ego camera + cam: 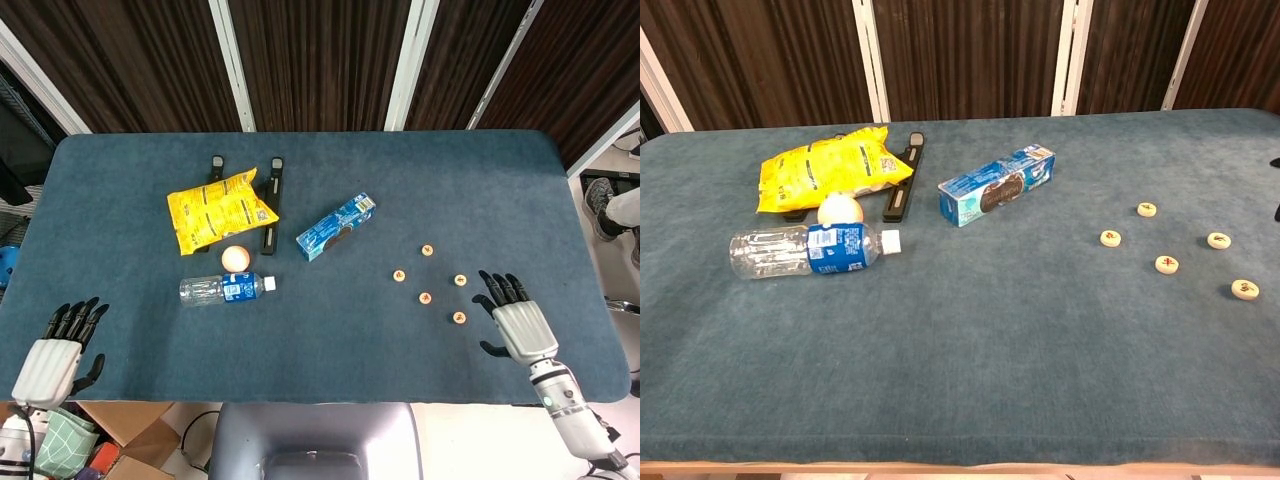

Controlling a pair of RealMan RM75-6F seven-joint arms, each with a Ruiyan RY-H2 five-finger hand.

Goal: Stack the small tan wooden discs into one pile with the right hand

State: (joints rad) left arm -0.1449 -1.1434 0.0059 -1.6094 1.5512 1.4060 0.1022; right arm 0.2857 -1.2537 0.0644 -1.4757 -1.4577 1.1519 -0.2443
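Several small tan wooden discs lie apart on the blue table, right of centre: one at the back point(427, 250) point(1147, 209), one to the left point(399, 274) point(1110, 238), one in the middle point(425, 298) point(1167, 264), one to the right point(460, 280) point(1218, 240) and the nearest point(459, 318) point(1244, 289). My right hand point(515, 322) hovers open, fingers spread, just right of the nearest disc and holds nothing. In the chest view only dark fingertips point(1275, 162) show at the right edge. My left hand point(58, 350) is open at the table's front left corner.
On the left half lie a yellow snack bag point(220, 209), a clear water bottle point(222, 290), a small pale ball point(235, 258), a blue carton point(336, 227) and two black bars point(273, 205). The table's right edge point(600, 300) runs close to my right hand.
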